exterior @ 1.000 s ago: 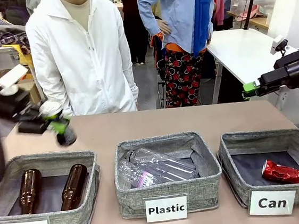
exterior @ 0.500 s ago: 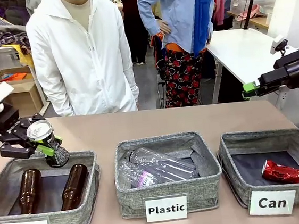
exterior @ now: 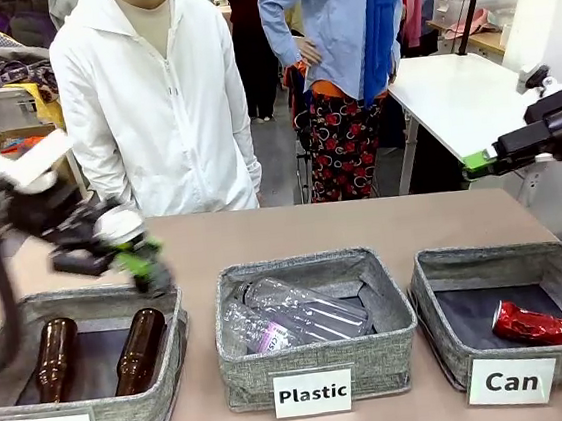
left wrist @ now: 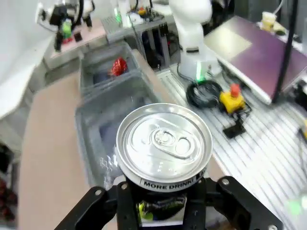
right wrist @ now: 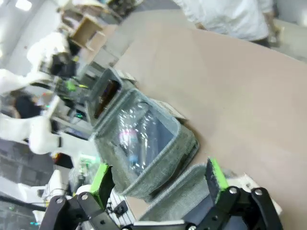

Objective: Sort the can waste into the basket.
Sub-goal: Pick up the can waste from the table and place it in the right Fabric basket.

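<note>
I am holding the black-and-blue can (left wrist: pixel 164 143) in my left gripper (exterior: pixel 129 249). My fingers are squeezed tight on its sides, and its shiny silver top points out past them. The can is up in the air, above the back edge of the "Bottle" bin (exterior: pixel 84 364). That bin has two brown bottles (exterior: pixel 95 355) in it, so it is the wrong place for a can.

The "Can" basket (exterior: pixel 519 321) is far over on the other side, past the "Plastic" bin (exterior: pixel 315 325) with the clear bottles (exterior: pixel 290 315). The red crushed can (exterior: pixel 537 323) already lies inside the basket, toward the front.

I think my job now is to carry this can all the way across. To do it well, I should keep my squeeze firm so the smooth can does not slip. I should stay high enough to pass over the bin walls. I should let go only when the can is right over the dark floor of the basket.

My right gripper (right wrist: pixel 158 181) hangs up high at the right side, with its fingers spread wide and nothing in them. I should watch that my arms do not bump there.
</note>
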`<state>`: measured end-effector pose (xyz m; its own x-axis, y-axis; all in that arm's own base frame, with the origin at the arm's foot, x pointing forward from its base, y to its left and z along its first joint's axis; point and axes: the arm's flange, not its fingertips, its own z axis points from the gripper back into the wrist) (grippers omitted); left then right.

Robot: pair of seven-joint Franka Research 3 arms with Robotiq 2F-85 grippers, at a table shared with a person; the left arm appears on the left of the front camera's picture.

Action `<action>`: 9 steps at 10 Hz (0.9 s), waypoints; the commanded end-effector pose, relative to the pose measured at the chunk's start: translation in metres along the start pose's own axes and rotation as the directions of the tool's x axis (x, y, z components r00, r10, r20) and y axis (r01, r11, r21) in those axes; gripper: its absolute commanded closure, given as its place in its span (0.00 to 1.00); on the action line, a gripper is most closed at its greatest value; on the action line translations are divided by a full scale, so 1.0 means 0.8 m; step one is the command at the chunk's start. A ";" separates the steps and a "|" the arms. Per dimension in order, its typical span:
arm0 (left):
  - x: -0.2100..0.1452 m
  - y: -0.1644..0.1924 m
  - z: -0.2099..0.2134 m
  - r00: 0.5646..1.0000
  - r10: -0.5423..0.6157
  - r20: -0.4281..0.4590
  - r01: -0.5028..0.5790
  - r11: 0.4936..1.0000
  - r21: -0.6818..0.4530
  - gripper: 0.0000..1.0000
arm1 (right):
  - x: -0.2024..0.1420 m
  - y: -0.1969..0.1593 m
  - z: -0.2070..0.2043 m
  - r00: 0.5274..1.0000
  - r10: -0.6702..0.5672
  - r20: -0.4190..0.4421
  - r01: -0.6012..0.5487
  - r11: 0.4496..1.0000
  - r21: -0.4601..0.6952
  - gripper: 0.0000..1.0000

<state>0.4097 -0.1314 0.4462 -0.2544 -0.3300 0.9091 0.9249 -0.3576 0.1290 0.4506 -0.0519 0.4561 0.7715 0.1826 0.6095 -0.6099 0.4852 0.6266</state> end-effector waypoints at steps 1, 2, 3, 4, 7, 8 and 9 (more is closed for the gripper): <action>0.091 0.092 -0.082 0.998 0.001 0.060 0.002 0.998 -0.064 0.63 | -0.056 0.092 0.050 0.988 -0.115 -0.107 0.081 0.958 -0.276 0.00; 0.128 0.119 -0.122 0.998 0.036 0.054 -0.033 0.998 -0.055 0.63 | -0.091 0.109 0.077 0.986 -0.098 -0.135 0.048 0.943 -0.329 0.00; 0.165 0.149 -0.162 0.996 0.093 0.016 -0.092 0.994 -0.064 0.63 | -0.124 0.122 0.101 0.983 -0.107 -0.146 0.044 0.924 -0.381 0.00; 0.197 0.176 -0.212 0.993 0.115 -0.011 -0.116 0.989 -0.094 0.63 | -0.152 0.124 0.126 0.985 -0.148 -0.089 0.087 0.869 -0.487 0.00; 0.246 0.223 -0.401 0.952 0.251 -0.176 -0.272 0.957 -0.105 0.63 | -0.237 0.119 0.195 0.976 -0.169 0.139 0.218 0.778 -0.589 0.00; 0.251 0.249 -0.450 0.935 0.266 -0.234 -0.285 0.957 -0.051 0.63 | -0.251 0.117 0.205 0.968 -0.115 0.224 0.228 0.779 -0.585 0.00; 0.252 0.269 -0.489 0.915 0.292 -0.278 -0.296 0.955 0.029 0.63 | -0.192 0.121 0.221 0.982 -0.179 0.061 0.181 0.791 -0.584 0.00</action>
<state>0.4125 -0.5845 0.4899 -0.0683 -0.5826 0.8099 0.9526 -0.2792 -0.1205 0.2218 -0.2094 0.5088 0.8354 -0.0347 0.5486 -0.1855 0.9216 0.3409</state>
